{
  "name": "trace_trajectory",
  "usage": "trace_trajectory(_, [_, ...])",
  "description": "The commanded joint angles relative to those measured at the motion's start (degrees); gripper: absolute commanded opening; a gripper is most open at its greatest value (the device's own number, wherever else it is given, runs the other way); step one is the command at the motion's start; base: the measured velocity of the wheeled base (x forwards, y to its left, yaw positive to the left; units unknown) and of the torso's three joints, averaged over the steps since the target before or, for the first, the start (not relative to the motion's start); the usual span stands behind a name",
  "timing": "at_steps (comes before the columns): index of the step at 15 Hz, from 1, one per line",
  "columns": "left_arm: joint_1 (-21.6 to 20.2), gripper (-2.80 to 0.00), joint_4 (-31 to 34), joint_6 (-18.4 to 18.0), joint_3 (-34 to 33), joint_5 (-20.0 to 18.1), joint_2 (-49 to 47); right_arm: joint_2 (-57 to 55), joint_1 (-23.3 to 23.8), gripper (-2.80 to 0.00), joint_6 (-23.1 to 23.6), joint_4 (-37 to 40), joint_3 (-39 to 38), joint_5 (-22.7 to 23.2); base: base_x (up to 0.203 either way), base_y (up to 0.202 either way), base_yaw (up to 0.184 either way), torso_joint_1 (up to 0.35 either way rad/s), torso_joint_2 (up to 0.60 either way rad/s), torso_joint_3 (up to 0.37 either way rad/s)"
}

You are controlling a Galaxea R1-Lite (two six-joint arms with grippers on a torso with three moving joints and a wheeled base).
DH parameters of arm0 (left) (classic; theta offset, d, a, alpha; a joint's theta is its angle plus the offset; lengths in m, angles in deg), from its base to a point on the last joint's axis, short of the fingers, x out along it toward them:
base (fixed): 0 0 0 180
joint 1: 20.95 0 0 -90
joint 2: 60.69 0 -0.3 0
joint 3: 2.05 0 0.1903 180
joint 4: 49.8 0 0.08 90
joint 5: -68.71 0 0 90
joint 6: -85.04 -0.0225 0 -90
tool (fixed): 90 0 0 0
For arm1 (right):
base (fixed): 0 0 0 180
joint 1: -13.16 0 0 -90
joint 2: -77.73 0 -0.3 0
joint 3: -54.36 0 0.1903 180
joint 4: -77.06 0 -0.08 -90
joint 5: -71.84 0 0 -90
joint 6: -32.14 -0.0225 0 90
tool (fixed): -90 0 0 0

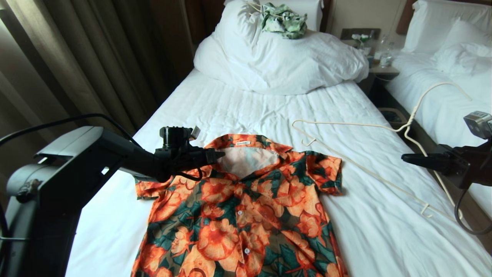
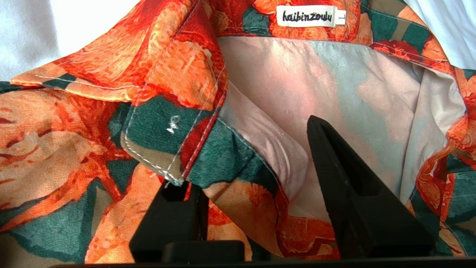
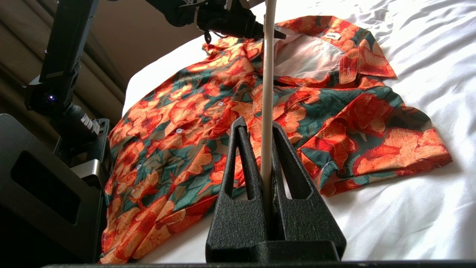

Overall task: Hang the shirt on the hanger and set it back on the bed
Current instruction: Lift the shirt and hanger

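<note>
The short-sleeved orange-flowered, dark-green-leafed button-up shirt (image 1: 246,207) lies flat, lower centre of the head view, on the white-sheeted bed (image 1: 215,104). The left gripper (image 1: 219,154), centre-left, sits at the collar; its black fingers (image 2: 357,201) stand apart astride the collar's front edge, one under the fabric, one inside the neck opening. At the right edge, the right gripper (image 3: 256,130) is clamped on the thin cream-white wire hanger (image 1: 369,127), held above the sheet beside the shirt.

The shirt (image 1: 246,207) lies flat on the bed (image 1: 384,231), collar toward the duvet (image 1: 276,65). The hanger (image 1: 369,161) is to its right. A crumpled garment (image 1: 284,19) sits on the duvet.
</note>
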Motion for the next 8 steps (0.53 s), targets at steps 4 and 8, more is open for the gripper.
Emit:
trace_trajectory(4, [0.2,-2.8,-0.2,0.6,-0.5,0.6,1.1,-0.3,-0.4,-2.8,-0.1,-0.5,0.1,0.5,0.0,0.0,0.0,0.0,0.0,0.0])
trace_trajectory(8, [0.7,-2.8,-0.2,1.9,-3.3,2.3,6.4,-0.8,-2.2,-2.8,-0.1,-0.5,-0.2,0.5,0.0,0.0,0.0,0.0,0.0,0.0])
